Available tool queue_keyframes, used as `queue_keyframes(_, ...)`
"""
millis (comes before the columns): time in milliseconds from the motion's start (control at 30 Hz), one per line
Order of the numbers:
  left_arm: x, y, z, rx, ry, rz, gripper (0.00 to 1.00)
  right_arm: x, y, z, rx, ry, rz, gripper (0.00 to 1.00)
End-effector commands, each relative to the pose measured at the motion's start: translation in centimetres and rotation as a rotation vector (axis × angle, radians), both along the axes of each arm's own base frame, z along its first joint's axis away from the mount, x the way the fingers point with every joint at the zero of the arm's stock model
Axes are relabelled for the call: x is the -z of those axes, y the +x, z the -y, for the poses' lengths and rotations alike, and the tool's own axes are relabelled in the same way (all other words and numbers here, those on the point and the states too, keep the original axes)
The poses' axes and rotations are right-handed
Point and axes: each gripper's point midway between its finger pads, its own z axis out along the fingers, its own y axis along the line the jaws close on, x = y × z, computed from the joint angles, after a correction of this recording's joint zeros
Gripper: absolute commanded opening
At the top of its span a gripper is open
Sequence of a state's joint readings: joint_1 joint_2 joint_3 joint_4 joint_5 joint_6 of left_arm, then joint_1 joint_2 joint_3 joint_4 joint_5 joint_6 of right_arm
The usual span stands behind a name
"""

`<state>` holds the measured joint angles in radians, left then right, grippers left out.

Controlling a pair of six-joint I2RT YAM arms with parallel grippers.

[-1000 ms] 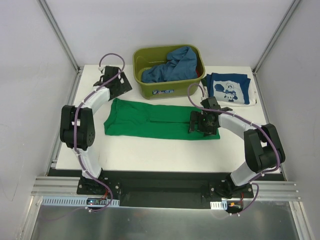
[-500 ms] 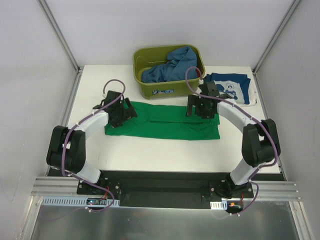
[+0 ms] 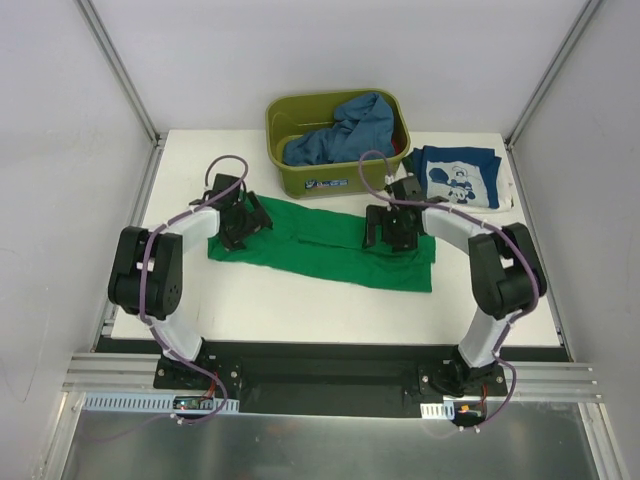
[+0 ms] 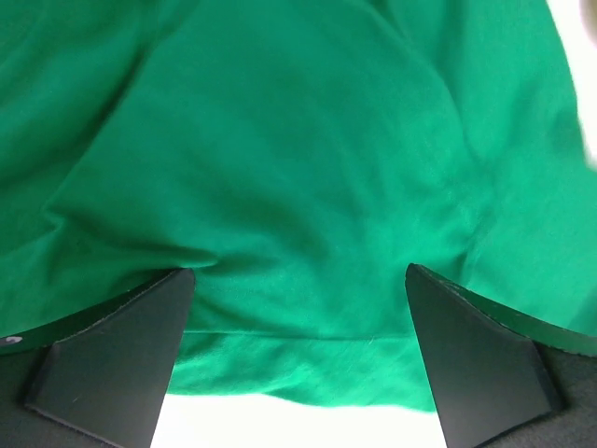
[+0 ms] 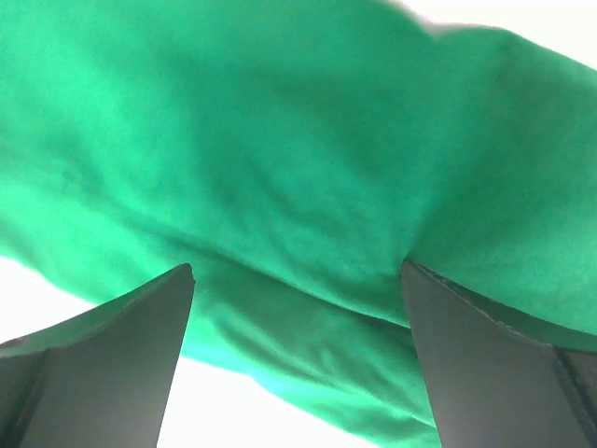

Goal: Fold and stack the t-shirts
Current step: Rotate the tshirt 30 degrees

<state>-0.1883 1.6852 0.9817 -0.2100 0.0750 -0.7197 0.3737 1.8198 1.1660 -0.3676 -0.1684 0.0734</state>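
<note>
Wrist views show cloth between the open jaws. Mid-blue t-shirt (image 3: 345,130) lies half hidden in olive tub (image 3: 300,180) at 12 o'clock. White tabletop (image 3: 300,300), white walls. Navy t-shirt (image 3: 455,178) folded at 2 o'clock. Green t-shirt (image 3: 320,240) at centre. Left jaws and right jaws spread wide on its ends, unclamped.

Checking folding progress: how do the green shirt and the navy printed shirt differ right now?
The green shirt lies spread long across the middle; the navy shirt sits folded compact at the far right. Green shirt is plain, navy shirt printed. Both rest on the table.
</note>
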Motion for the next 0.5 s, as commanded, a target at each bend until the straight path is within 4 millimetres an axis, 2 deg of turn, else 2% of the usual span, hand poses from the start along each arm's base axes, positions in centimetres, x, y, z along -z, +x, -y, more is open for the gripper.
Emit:
queue_keyframes(0, 3.0, 0.1, -3.5, -0.104, 0.053, -0.128, 0.99, -0.3, -7.9, -3.5, -0.111, 0.140, -0.136, 0.97)
queue_keyframes(33, 3.1, 0.3, -4.0, -0.119, 0.052, -0.143, 0.99, 0.2, -9.9, -4.0, -0.144, 0.117, -0.155, 0.97)
queue_keyframes(67, 3.3, 0.5, -4.5, -0.120, 0.055, -0.157, 0.99, -0.5, -10.6, -4.3, -0.150, 0.117, -0.142, 0.97)
queue_keyframes(100, 2.7, 1.6, -5.1, -0.138, 0.067, -0.138, 0.99, -0.4, -11.5, -4.6, -0.165, 0.114, -0.147, 0.97)
queue_keyframes(167, 2.5, 1.7, -6.5, -0.155, 0.082, -0.177, 0.99, -0.5, -13.8, -6.1, -0.221, 0.118, -0.164, 0.97)
queue_keyframes(200, 1.6, 3.0, -6.9, -0.159, 0.081, -0.152, 0.99, -0.4, -14.5, -6.6, -0.238, 0.115, -0.169, 0.97)
queue_keyframes(233, 1.4, 3.2, -7.7, -0.170, 0.095, -0.161, 0.99, -0.5, -15.7, -7.6, -0.276, 0.112, -0.174, 0.97)
queue_keyframes(267, 1.8, 3.5, -8.0, -0.156, 0.106, -0.171, 0.99, -0.5, -16.0, -8.1, -0.288, 0.113, -0.176, 0.97)
queue_keyframes(300, 0.9, 5.2, -8.5, -0.155, 0.129, -0.138, 0.99, -0.5, -16.4, -8.7, -0.286, 0.117, -0.183, 0.97)
queue_keyframes(333, 1.0, 5.8, -8.5, -0.147, 0.133, -0.135, 0.99, -0.7, -17.1, -9.8, -0.315, 0.132, -0.178, 0.97)
queue_keyframes(367, 2.2, 6.3, -9.4, -0.168, 0.133, -0.162, 0.99, -0.8, -17.3, -10.5, -0.323, 0.146, -0.177, 0.97)
queue_keyframes(400, 1.9, 7.7, -9.5, -0.176, 0.131, -0.142, 0.97, -1.0, -17.6, -11.3, -0.310, 0.168, -0.186, 0.97)
queue_keyframes(433, 2.0, 8.4, -9.0, -0.160, 0.101, -0.144, 0.82, -1.4, -17.9, -12.5, -0.330, 0.196, -0.169, 0.97)
queue_keyframes(467, 3.0, 8.3, -9.1, -0.169, 0.073, -0.192, 0.87, -1.5, -18.2, -13.1, -0.331, 0.206, -0.171, 0.97)
